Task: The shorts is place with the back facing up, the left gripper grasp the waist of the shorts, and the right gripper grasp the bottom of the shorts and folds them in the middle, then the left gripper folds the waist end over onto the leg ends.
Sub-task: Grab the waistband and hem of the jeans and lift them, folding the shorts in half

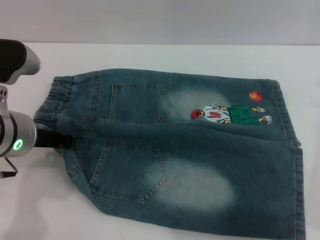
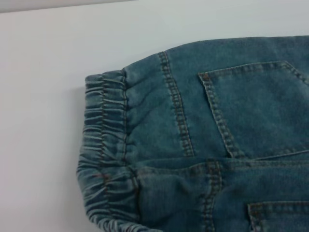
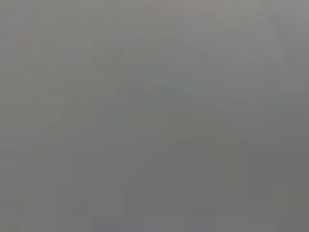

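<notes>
Shorts folded lengthwise, left gripper at waist

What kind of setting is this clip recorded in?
Probably a lab test bench: plain white table, blank pale wall, only the shorts laid out, the left gripper at their waist.

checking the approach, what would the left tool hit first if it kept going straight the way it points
Most likely the waist of the shorts: the left tool already sits at that edge, pointing into the denim. Contact is unclear.
</notes>
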### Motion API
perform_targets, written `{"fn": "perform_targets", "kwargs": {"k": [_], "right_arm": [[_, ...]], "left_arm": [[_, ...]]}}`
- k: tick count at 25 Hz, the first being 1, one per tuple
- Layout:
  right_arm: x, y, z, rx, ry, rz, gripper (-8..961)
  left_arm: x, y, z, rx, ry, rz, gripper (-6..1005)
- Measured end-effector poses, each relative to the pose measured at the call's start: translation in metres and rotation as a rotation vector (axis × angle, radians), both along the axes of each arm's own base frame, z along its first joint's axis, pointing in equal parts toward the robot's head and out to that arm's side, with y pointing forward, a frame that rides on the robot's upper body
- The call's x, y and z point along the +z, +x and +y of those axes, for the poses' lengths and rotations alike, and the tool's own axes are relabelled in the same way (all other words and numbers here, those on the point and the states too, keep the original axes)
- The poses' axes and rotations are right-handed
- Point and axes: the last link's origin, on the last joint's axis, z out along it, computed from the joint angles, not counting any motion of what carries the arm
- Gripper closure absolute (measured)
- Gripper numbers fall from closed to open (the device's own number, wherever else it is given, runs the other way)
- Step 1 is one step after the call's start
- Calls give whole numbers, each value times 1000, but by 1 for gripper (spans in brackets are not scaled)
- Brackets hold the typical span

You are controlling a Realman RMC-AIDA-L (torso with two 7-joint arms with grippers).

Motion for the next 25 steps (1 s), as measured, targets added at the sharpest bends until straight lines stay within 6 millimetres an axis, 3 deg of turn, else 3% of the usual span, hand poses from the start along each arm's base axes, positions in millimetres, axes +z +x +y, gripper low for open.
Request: {"fn": "perform_targets", "kwargs": {"k": [1,4,8,13,16,21,25], "right_arm": [[0,0,0,0,0,0,542],[-18,20,1,-105,-204,291,542],[-37,8,3,-198,-439,425,543],[-40,-16,-10,-321,-710,202,543],[-36,-21,-10,-302,-752,85,543],[-40,-2,12,-284,-702,-33,544],[-34,16,28,-269,-539,-135,545]], "left_arm": [[0,0,0,0,0,0,984],[-1,1,2,0,-2,0,983],[-2,1,2,1,-6,1,982],[-4,1,6,-1,-12,4,981],[-6,0,8,-2,-15,3,980],[-9,1,9,-8,-23,-13,979],[-9,2,10,-11,-28,-12,978]]}}
